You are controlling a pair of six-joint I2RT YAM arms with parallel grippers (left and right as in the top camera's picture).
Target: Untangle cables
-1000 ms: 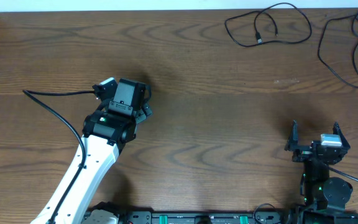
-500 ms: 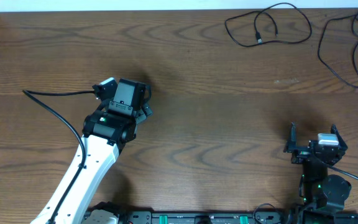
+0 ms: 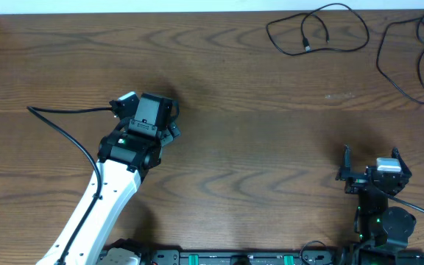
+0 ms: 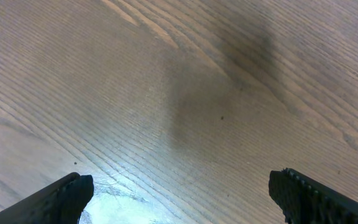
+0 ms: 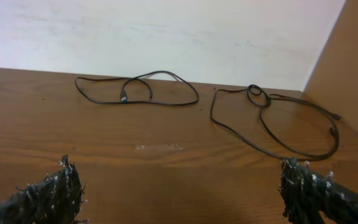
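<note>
The cables [image 3: 307, 46] lie as thin black loops in the upper right of the overhead frame; we judge them light, limp and snag-prone, best pinched mid-strand near the small coil [image 5: 255, 93]. Our left gripper [image 4: 179, 182] and right gripper [image 5: 178, 173] stand spread, empty.

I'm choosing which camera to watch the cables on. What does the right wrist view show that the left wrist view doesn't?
Only the right wrist: a looped cable and a knotted cable, lying apart, and a pale wall. Only the left wrist: a dark shadow on the table. Both: the table, with right gripper and left gripper each open.
</note>
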